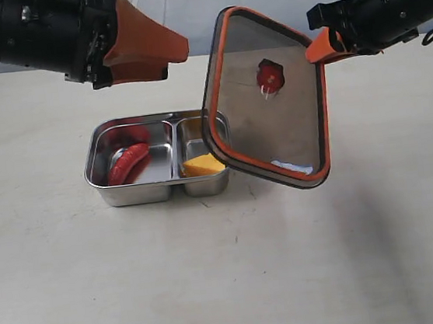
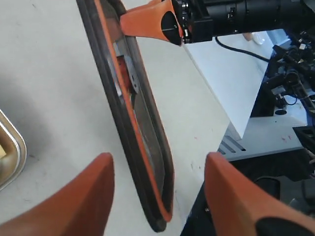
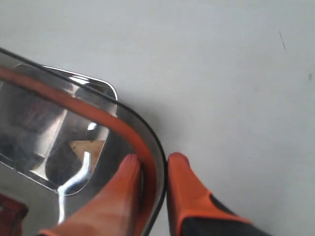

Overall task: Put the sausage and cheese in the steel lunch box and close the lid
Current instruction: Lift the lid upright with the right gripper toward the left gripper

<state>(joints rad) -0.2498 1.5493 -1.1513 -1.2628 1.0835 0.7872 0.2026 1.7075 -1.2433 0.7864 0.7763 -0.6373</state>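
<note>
The steel lunch box (image 1: 99, 160) sits on the table, with the red sausage (image 1: 127, 163) in its larger left compartment and the yellow cheese (image 1: 203, 165) in the smaller right one. The dark translucent lid (image 1: 274, 116) with its orange seal hangs tilted in the air over the box's right end, underside facing the exterior view. My right gripper (image 1: 320, 44) is shut on the lid's upper right rim (image 3: 155, 169), one finger on each side. My left gripper (image 1: 149, 48) hovers open above and behind the box, empty; the left wrist view shows the lid (image 2: 133, 113) edge-on beyond its fingers.
The box (image 3: 59, 142) shows through the lid in the right wrist view. A white backdrop stands behind the table, with equipment (image 2: 290, 73) off the table's far side. Bare tabletop (image 1: 230, 278) lies in front of the box.
</note>
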